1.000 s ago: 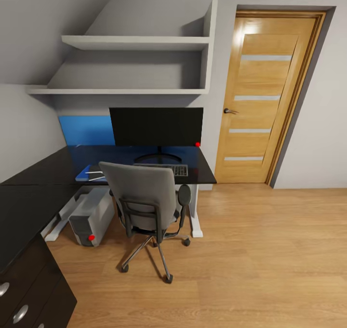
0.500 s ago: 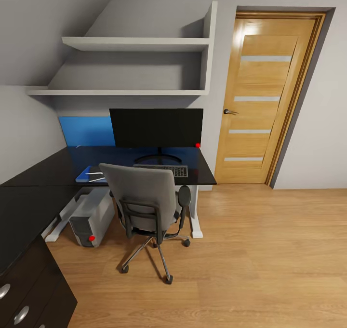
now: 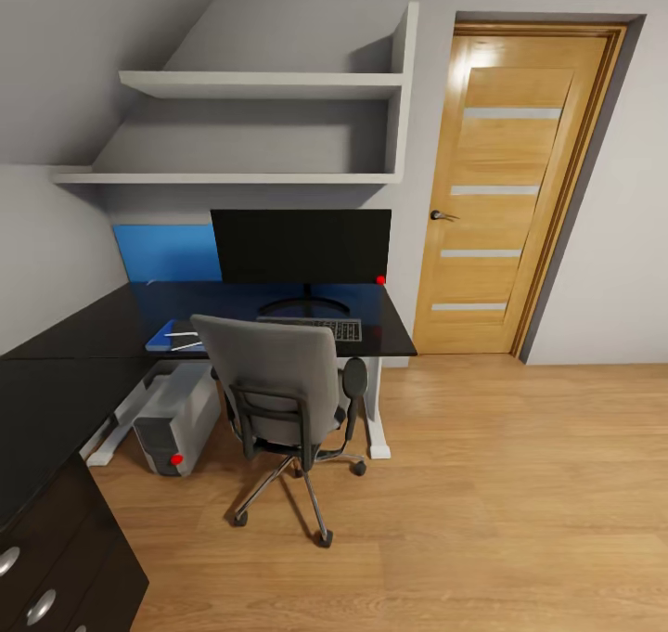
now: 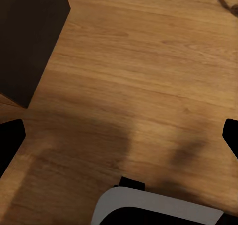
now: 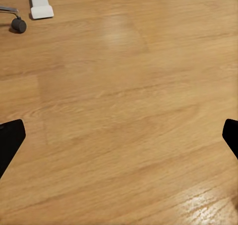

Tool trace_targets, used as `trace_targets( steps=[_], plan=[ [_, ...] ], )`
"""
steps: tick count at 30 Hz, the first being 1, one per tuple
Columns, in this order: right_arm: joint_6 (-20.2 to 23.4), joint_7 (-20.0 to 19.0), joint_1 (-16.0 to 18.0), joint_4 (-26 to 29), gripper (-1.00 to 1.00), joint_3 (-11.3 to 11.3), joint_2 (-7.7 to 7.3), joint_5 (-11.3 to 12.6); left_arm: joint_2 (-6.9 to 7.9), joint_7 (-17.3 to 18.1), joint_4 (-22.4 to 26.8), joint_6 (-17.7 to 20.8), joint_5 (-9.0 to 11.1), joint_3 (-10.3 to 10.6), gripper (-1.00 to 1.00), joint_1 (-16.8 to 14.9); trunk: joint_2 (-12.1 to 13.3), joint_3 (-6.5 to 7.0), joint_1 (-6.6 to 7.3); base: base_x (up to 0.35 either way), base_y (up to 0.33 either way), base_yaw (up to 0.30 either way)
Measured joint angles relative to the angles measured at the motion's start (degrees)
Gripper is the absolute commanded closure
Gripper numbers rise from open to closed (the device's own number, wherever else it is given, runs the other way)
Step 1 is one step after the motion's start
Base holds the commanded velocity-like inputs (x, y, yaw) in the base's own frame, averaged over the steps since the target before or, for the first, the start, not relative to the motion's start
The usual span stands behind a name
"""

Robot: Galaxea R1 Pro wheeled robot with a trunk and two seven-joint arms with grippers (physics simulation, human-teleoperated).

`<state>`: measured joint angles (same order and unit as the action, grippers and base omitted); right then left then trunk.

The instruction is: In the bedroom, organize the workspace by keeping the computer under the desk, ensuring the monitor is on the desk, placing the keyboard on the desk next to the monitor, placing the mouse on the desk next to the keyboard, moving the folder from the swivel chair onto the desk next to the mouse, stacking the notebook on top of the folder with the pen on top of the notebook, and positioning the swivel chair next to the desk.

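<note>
Glossy black top on one big L-shaped desk (image 3: 83,335), with white legs and dark drawers bearing round silver knobs at the near left. One wide black monitor (image 3: 301,246) upright on the desk, red dot at its lower right corner. One slim keyboard (image 3: 320,327) flat on the desk just in front of the monitor's round base. One bright-blue folder (image 3: 167,335) flat on the desk, left of the keyboard, with two thin white pen-like sticks lying on top; notebook and mouse too hard to pick out. One grey swivel chair (image 3: 278,400) pulled up close to the desk, back turned to the camera, hiding part of the keyboard. One light grey computer (image 3: 176,416) on the floor under the desk, left of the chair, red dot on its front. Two wall shelves (image 3: 260,84) above. One wooden door (image 3: 506,187), closed, to the right. Brown wood floor (image 3: 520,502) all around. Left gripper (image 4: 119,136) spread wide, two black fingertips far apart at the edges, holding nothing, over the floor. Right gripper (image 5: 119,138) spread wide too, two fingertips far apart, holding nothing, with one chair wheel (image 5: 19,25) and one white desk foot (image 5: 40,3) near.
</note>
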<state>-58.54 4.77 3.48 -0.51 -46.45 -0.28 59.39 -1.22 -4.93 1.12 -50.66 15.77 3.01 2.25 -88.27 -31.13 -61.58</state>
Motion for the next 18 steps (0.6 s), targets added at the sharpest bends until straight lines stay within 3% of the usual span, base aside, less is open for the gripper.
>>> trace_targets(
  steps=[18],
  plan=[
    [0.0,0.0,0.0,0.0,-1.00,0.0,0.00,0.0,0.00,0.1,0.1,0.0,0.0,0.1,-1.00,0.0,0.0,0.00,0.00,0.000,0.000,0.000]
  ],
)
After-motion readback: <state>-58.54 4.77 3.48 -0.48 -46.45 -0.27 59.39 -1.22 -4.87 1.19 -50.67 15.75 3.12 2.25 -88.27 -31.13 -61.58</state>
